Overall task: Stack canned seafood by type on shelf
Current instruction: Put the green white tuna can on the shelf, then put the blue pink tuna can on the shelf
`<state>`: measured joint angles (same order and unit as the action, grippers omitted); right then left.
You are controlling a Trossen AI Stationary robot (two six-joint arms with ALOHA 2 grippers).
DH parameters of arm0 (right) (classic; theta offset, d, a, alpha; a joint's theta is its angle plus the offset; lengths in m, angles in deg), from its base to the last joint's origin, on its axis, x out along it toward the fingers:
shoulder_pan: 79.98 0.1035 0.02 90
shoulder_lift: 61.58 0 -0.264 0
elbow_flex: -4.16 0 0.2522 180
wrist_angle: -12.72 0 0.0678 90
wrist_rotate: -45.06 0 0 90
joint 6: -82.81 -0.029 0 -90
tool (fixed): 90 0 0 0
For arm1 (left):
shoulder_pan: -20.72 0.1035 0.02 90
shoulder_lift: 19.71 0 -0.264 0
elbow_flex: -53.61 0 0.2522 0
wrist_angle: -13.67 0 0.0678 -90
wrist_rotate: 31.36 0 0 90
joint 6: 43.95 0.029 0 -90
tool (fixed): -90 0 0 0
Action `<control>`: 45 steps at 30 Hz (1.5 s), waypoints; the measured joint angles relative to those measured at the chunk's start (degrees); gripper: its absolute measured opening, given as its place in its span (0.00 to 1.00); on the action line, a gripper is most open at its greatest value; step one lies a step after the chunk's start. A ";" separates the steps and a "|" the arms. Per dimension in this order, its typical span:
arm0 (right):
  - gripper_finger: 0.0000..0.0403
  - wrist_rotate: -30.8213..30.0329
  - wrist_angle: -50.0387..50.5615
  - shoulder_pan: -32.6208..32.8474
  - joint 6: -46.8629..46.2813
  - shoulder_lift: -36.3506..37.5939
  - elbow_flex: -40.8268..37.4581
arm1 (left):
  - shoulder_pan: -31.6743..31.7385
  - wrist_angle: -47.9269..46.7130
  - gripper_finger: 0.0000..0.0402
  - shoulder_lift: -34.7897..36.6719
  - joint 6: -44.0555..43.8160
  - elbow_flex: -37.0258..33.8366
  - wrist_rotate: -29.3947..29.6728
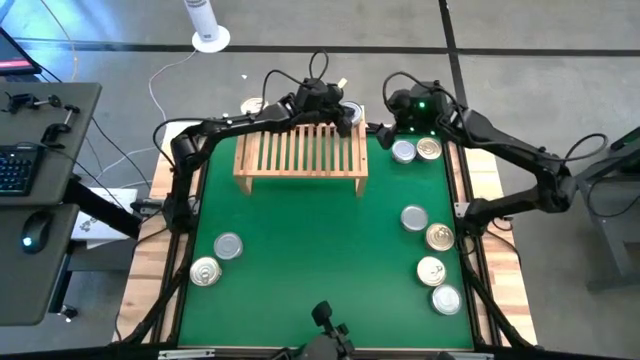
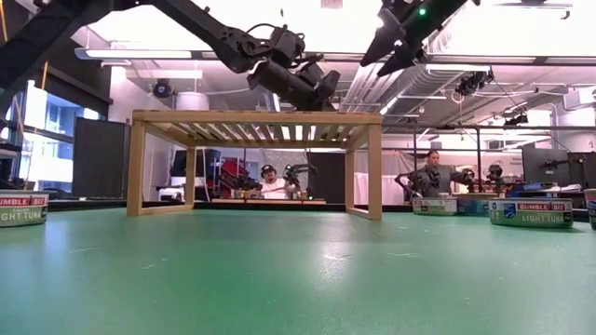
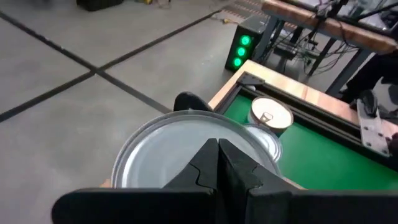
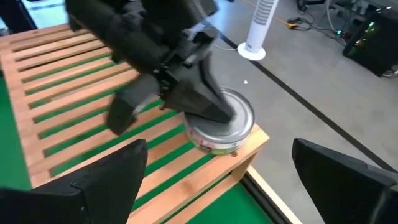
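Note:
The light-wood shelf (image 1: 300, 150) stands at the far middle of the green mat. My left gripper (image 1: 340, 110) is at the shelf's far right corner, shut and empty against a silver tin (image 4: 239, 115). My right gripper (image 4: 224, 186) hovers open just right of that corner, above and apart from it, with two tins (image 1: 403, 150) (image 1: 429, 148) on the mat below it. Several more tins lie lid-up on the mat's right side (image 1: 439, 237). Two tins lie near the left (image 1: 228, 245) (image 1: 205, 271). My left gripper has its fingers closed together against the silver tin, not around it. The fingers come slanting down from above. The tin's lid (image 3: 168, 149) faces up, and its base sits on the shelf's corner slats (image 4: 249, 146).
The shelf's slatted top (image 4: 74, 93) holds one other tin, at its far left corner. Black rails (image 1: 462, 180) edge the mat. A desk with a keyboard and a mouse (image 1: 40, 150) stands to the left. In the low view, people sit at benches (image 2: 270, 181) beyond the table.

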<state>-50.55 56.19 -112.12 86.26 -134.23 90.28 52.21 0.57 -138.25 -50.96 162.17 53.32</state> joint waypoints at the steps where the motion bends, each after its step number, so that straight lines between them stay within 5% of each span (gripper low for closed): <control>1: 0.98 -0.13 0.15 0.21 -0.02 0.00 0.00 | -0.05 0.65 0.00 -0.08 0.15 -0.01 0.03; 11: 0.98 -0.39 0.49 2.66 1.79 0.15 -1.60 | -1.36 -5.44 0.00 6.78 4.61 -0.13 -0.33; 17: 0.98 -1.14 -12.12 7.43 2.97 3.32 -15.34 | -4.77 -19.66 0.00 15.24 12.29 -0.98 1.74; 21: 0.98 -5.89 -19.42 13.65 2.39 6.91 -24.90 | -9.94 -20.33 0.00 23.37 15.20 -8.07 4.43; 27: 0.98 -16.51 -27.45 28.93 -3.44 12.83 -35.20 | -22.10 -13.09 0.00 36.19 13.67 -26.50 12.33; 32: 0.98 -23.34 -31.98 43.22 -8.18 14.19 -39.44 | -35.46 -10.51 0.00 43.35 10.18 -37.89 26.57; 39: 0.98 -35.32 -37.86 60.01 -12.63 9.74 -39.65 | -54.66 -11.61 0.00 45.11 -0.86 -42.06 39.02; 45: 0.98 -39.83 -42.07 67.34 -18.19 2.75 -39.65 | -68.29 -16.79 0.00 43.85 -16.92 -42.05 46.90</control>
<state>-90.38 14.12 -44.78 68.07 -131.47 50.63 -16.09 -16.23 -94.41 -67.87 120.12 100.22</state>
